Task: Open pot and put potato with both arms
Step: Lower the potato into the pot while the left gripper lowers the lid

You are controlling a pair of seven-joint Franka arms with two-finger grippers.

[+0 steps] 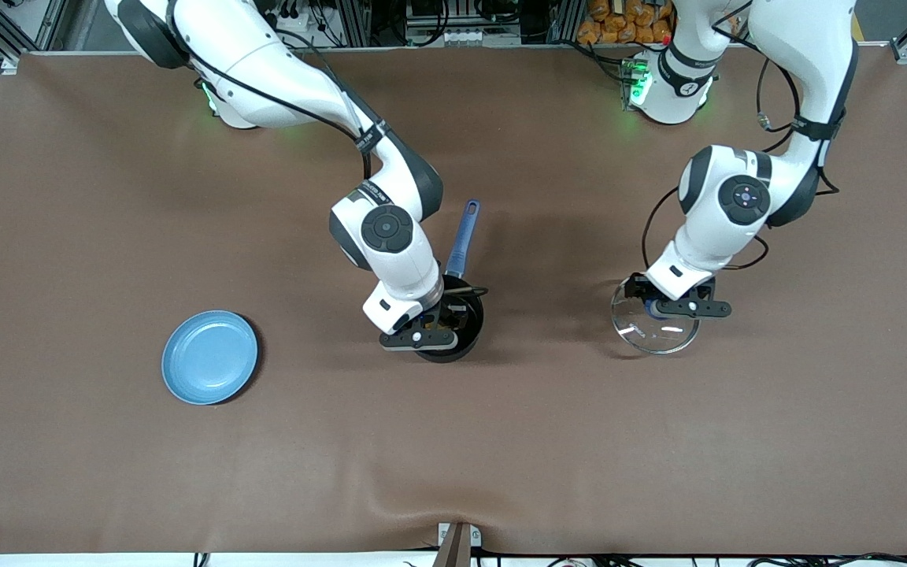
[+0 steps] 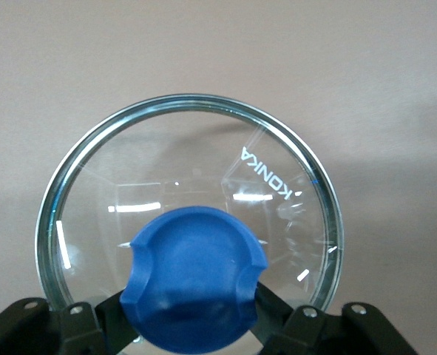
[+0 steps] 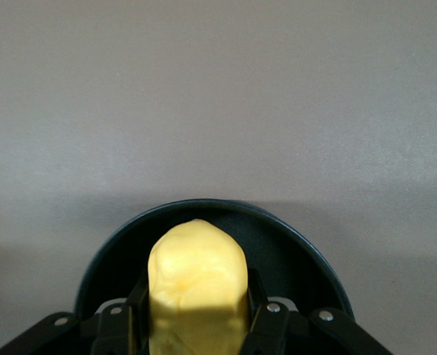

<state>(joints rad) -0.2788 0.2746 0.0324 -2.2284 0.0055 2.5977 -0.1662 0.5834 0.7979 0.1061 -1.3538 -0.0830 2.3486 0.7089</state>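
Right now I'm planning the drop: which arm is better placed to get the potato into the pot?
Right. The right gripper already grips the potato over the open pot; the left gripper holds the lid off toward its own end.

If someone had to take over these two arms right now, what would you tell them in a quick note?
Left gripper: shut on the lid's blue knob, holding the glass lid toward the left arm's end of the table; it hangs above the table.
Right gripper: shut on the potato, right over the open pot.
Done: lid off, potato picked up and brought to the pot.
Left: release the potato into the pot.
The blue plate sits unused toward the right arm's end.
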